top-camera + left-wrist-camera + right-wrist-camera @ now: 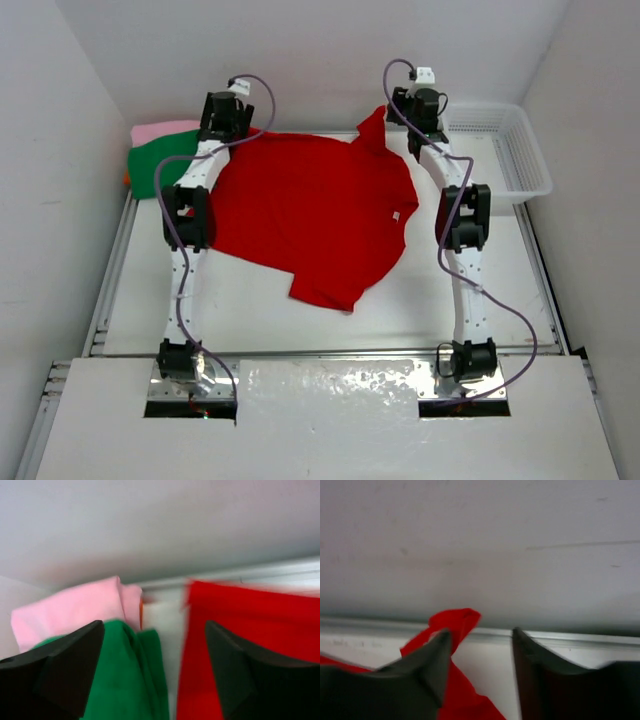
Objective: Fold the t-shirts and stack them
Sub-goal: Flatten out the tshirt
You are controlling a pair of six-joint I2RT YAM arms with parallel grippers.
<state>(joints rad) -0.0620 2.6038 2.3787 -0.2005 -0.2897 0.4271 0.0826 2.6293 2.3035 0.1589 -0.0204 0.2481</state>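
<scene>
Left wrist: left gripper (154, 630) parted, empty; red t-shirt (250, 645) beneath one jaw, green t-shirt (125, 680) beneath other; right wrist: right gripper (480, 632) parted, red sleeve (455, 620) perhaps touching one jaw; pinch far corners level before you fold.

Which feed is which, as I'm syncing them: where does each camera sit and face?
Top external: above, behind the bases, looking down at the red t-shirt; both arms show.
Left wrist: faces the far wall over pink t-shirt and green t-shirt; left gripper shows.
Right wrist: faces the far wall; right gripper shows.
All share the red t-shirt.
</scene>
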